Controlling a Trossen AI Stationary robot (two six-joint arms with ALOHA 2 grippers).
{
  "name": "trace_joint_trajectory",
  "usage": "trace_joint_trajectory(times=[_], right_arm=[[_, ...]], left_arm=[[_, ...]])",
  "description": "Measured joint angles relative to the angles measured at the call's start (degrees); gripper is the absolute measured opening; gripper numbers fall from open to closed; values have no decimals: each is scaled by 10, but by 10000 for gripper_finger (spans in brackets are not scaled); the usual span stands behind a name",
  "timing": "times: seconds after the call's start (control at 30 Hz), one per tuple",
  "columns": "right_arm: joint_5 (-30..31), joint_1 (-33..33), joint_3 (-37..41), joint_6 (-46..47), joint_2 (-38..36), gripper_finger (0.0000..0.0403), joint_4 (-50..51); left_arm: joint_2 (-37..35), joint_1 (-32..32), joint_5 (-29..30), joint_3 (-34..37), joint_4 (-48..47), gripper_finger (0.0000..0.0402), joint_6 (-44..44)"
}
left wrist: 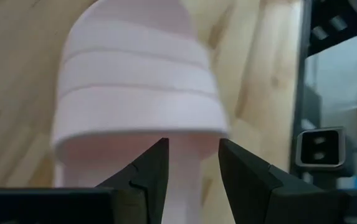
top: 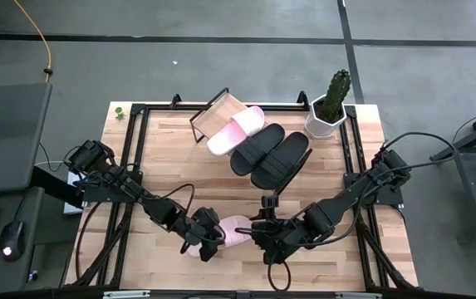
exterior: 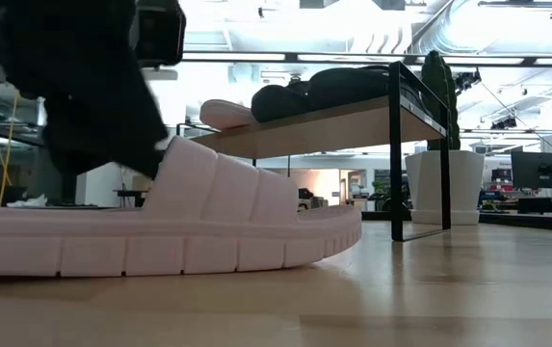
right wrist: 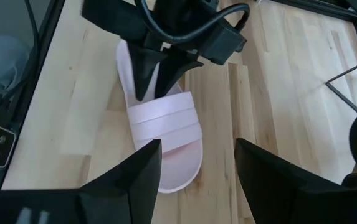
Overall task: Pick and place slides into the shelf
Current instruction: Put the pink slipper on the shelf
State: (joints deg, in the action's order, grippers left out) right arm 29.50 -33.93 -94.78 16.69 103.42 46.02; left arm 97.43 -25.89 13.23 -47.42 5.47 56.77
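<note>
the step in hand is the pickup of the last pink slide (top: 231,232), which lies flat on the surface between the two arms while the other pink one and the black pair already rest on the shelf (top: 211,116). the left gripper (left wrist: 192,163) has its jaws parted over the footbed, just behind the strap — not yet closed on it, as far as the wrist view lets one judge. to do this well, the jaws should close squarely on the sole edge or the strap, then lift level. the right gripper (right wrist: 197,163) hovers past the slide's toe end with jaws wide open and empty.

the right wrist view shows the left jaws over the footbed; the low view shows the sole flat on the surface.
</note>
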Motion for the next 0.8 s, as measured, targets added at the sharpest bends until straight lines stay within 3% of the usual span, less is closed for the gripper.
trace_joint_trajectory(times=[0.17,0.27,0.37,0.53,0.8], right_arm=[[-2,0,0,4,0,193,0],[-1,0,0,4,0,193,0],[-1,0,0,3,0,193,0],[0,0,0,4,0,193,0],[0,0,0,9,0,193,0]], left_arm=[[0,-25,-32,0,-27,129,-44],[0,-48,-56,-3,-27,129,-112],[0,-76,-45,-15,-26,129,-201],[0,-107,21,-36,-66,129,-351],[0,-120,222,-52,-213,129,-472]])
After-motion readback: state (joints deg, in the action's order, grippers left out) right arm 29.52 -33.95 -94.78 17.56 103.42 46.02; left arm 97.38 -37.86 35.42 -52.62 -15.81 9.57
